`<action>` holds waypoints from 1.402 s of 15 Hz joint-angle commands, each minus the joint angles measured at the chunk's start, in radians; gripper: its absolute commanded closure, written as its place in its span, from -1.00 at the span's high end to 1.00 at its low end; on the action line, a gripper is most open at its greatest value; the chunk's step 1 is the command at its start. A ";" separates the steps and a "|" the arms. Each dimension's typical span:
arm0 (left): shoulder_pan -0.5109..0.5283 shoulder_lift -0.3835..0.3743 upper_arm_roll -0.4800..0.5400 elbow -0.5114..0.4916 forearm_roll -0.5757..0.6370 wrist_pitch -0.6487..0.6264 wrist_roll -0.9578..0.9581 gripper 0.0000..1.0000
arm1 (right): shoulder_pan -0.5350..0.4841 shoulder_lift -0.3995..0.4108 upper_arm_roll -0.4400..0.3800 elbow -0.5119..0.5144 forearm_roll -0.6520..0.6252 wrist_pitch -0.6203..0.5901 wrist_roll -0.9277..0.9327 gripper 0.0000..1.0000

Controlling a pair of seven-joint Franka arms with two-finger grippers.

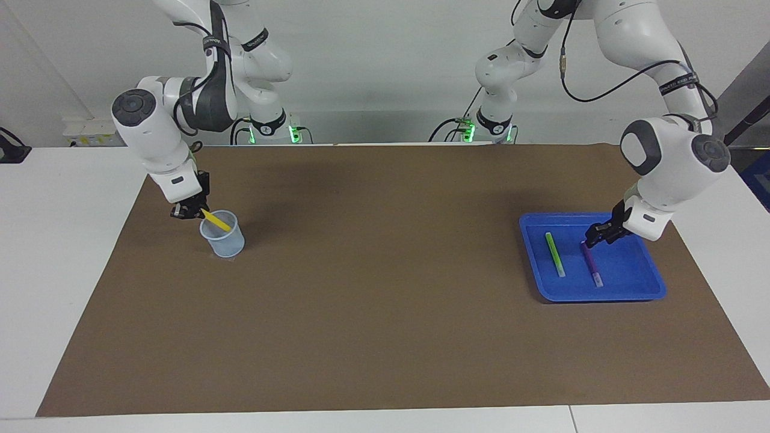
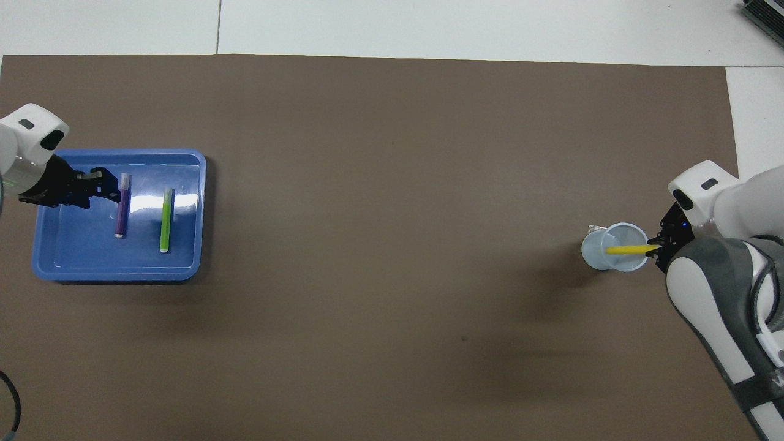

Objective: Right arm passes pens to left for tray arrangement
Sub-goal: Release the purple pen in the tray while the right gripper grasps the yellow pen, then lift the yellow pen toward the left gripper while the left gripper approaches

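Note:
The yellow pen (image 1: pixel 215 221) leans out of a small pale-blue cup (image 1: pixel 224 242) at the right arm's end of the table. My right gripper (image 1: pixel 192 212) is shut on the pen's upper end; in the overhead view the yellow pen (image 2: pixel 625 249) lies across the cup (image 2: pixel 593 252), with the right gripper (image 2: pixel 656 248) at its end. The blue tray (image 1: pixel 601 296) holds the green pen (image 1: pixel 554 254) and the purple pen (image 1: pixel 591 263) side by side. My left gripper (image 1: pixel 595 236) hangs open over the tray, just off the purple pen (image 2: pixel 122 205), holding nothing. The green pen (image 2: pixel 166 211) lies beside it in the tray (image 2: pixel 116 274).
A brown mat (image 1: pixel 385 288) covers most of the white table (image 1: pixel 60 240). The cup and the tray stand at its two ends. A black cable (image 2: pixel 12 404) curls at the mat's corner near the left arm.

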 commanded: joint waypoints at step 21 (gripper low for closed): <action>-0.119 -0.192 0.005 0.141 -0.622 -0.241 -1.097 1.00 | 0.164 -0.028 0.080 0.216 0.491 -0.217 0.599 -1.00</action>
